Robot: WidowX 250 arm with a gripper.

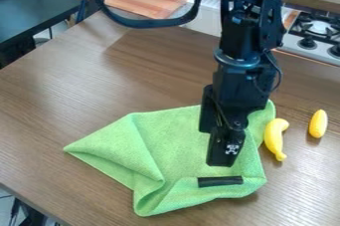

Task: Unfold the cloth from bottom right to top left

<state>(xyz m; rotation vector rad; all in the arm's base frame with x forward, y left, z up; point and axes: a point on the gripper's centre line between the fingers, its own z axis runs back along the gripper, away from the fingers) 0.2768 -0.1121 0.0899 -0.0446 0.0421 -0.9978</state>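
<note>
The black gripper (224, 151) hangs down over the right half of the green cloth (176, 143) and hides part of it. The cloth lies crumpled on the table, with one corner pointing left and a crease running down its left part. Its lower edge is folded over, and a rounded flap stands at its upper right behind the gripper. A short black bar (220, 181) rests across the lower right part of the cloth, just below the gripper.
A yellow banana (275, 139) lies close beside the cloth's right edge. Further right is another small yellow object (318, 124). The brown wooden table (59, 100) surrounds them, with a stove (315, 33) beyond its far right edge.
</note>
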